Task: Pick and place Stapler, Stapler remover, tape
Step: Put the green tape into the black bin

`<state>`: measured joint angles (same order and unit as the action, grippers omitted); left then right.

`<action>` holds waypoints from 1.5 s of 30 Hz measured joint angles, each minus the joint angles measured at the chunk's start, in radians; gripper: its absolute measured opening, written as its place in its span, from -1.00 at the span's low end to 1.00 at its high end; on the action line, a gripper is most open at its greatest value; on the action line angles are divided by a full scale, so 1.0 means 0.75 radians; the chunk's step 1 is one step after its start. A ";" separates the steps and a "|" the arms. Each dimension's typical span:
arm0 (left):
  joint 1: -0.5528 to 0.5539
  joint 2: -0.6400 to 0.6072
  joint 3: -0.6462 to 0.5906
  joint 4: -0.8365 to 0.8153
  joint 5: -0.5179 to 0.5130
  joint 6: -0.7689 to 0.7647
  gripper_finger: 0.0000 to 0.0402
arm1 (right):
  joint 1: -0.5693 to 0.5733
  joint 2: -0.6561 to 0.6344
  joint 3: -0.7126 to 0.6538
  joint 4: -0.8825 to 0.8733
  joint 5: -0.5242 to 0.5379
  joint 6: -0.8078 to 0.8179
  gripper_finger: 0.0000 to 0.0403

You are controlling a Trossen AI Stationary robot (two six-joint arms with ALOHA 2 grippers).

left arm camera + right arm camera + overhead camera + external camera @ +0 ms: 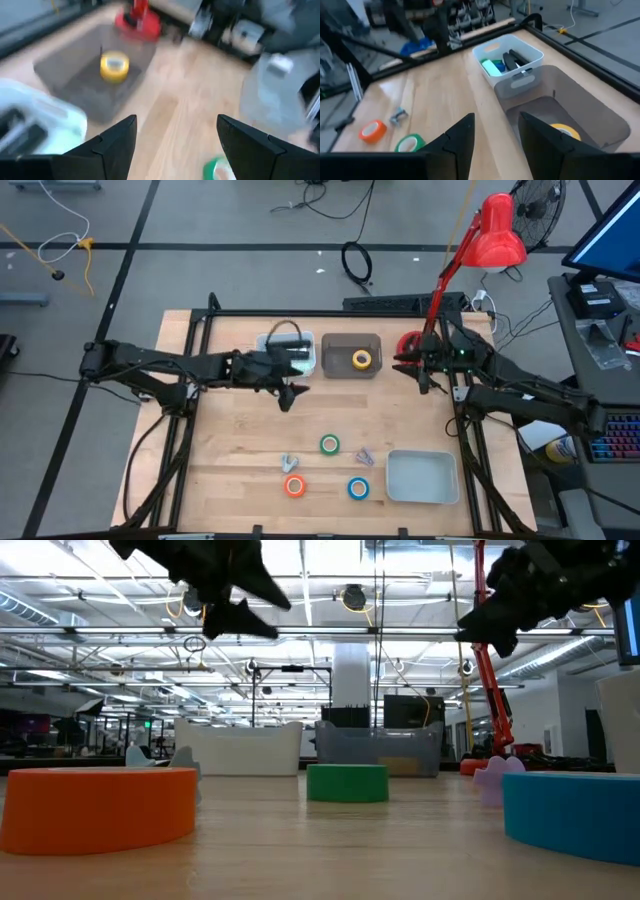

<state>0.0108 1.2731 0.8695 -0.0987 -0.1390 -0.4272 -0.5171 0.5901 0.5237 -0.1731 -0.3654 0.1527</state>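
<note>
Left gripper [289,392], jaws wide and empty, hangs just clear of the brown bin [338,366] holding the yellow tape roll [361,359], evidently positioned to fetch another; right gripper [412,366] waits part-open, empty.

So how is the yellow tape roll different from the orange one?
The yellow tape roll sits inside the dark bin at the table's far side; the orange tape roll lies on the bare wooden table near the front edge. Colour differs too. Both are small rings lying flat.

No text, label, brand, number or sign can be read on anything in these views.
</note>
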 joint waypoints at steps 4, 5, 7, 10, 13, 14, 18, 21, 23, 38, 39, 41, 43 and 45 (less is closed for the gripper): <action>-0.055 0.081 0.034 -0.062 0.002 0.023 0.38 | 0.000 -0.081 -0.109 0.100 0.000 0.092 -0.29; -0.067 0.107 0.053 -0.125 0.005 0.039 0.38 | 0.000 -0.095 -0.134 0.128 -0.002 0.112 -0.29; -0.089 0.180 0.109 -0.223 0.005 0.086 0.38 | 0.000 -0.117 -0.175 0.167 -0.002 0.142 -0.29; -0.115 0.277 0.213 -0.406 0.003 0.184 0.38 | 0.001 -0.141 -0.230 0.236 -0.002 0.189 -0.29; -0.135 0.376 0.327 -0.549 0.005 0.289 0.38 | 0.002 -0.154 -0.264 0.280 -0.003 0.210 -0.29; -0.142 0.408 0.361 -0.598 0.005 0.321 0.38 | 0.002 -0.154 -0.266 0.291 -0.003 0.212 -0.29; -0.158 0.512 0.474 -0.657 0.008 0.422 0.38 | 0.002 -0.153 -0.273 0.299 -0.003 0.212 -0.29; -0.151 0.565 0.523 -0.635 0.048 0.473 0.38 | 0.002 -0.153 -0.273 0.316 -0.003 0.200 -0.29; -0.135 0.590 0.549 -0.637 0.081 0.514 0.38 | 0.002 -0.153 -0.273 0.316 -0.002 0.196 -0.29; -0.069 0.848 0.771 -0.676 0.335 0.694 0.38 | 0.001 -0.153 -0.273 0.336 -0.002 0.175 -0.29; -0.076 0.866 0.785 -0.686 0.348 0.705 0.38 | 0.001 -0.153 -0.273 0.336 -0.002 0.173 -0.29; -0.094 0.903 0.803 -0.678 0.358 0.692 0.38 | 0.001 -0.153 -0.273 0.339 -0.002 0.157 -0.29; -0.119 0.936 0.816 -0.686 0.362 0.661 0.38 | 0.001 -0.153 -0.273 0.342 -0.003 0.154 -0.29; -0.140 0.966 0.834 -0.683 0.364 0.615 0.38 | 0.001 -0.153 -0.273 0.350 -0.003 0.154 -0.29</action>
<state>-0.0939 1.9973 1.4953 -0.6107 0.1342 0.0344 -0.5163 0.4751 0.3187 0.0892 -0.3676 0.2680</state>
